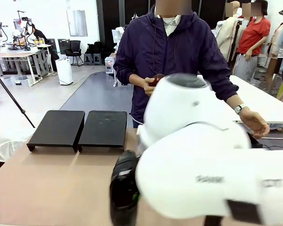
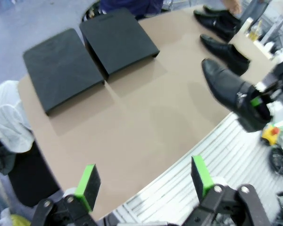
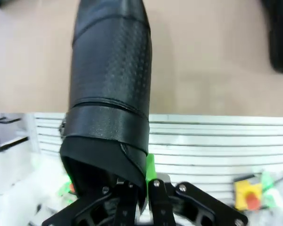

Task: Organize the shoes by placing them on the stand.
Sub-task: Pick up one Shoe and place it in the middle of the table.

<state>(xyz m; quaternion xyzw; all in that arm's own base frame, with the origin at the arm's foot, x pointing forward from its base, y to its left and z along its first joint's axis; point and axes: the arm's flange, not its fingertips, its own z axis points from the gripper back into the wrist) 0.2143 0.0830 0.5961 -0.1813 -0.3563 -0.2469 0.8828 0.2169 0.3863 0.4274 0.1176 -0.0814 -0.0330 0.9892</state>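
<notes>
Right gripper (image 3: 140,178) is clamped on the heel collar of a glossy black leather-look dress shoe (image 3: 111,70), with a green pad pressed against the collar's edge. In the right wrist view the toe points to twelve o'clock over the tan tabletop (image 3: 217,56). The heel hangs past the table's near edge, above a ribbed silver frame (image 3: 217,141). Whether the sole touches the top I cannot tell.

Left gripper (image 2: 145,181) hangs out beyond that same edge, its jaws spread wide apart.

In the left wrist view the stand (image 2: 61,68), two flat black rack panels set side by side, sits at ten to eleven o'clock. Its outer corner lies close to the table's rounded far edge. A broad stretch of bare tabletop lies between the stand and the held shoe at three o'clock. A second matching shoe (image 2: 224,49) lies just beyond the held one at two o'clock. Two more shoes (image 2: 214,23) lie at one o'clock by the far edge, near a person's hand (image 2: 234,4).
</notes>
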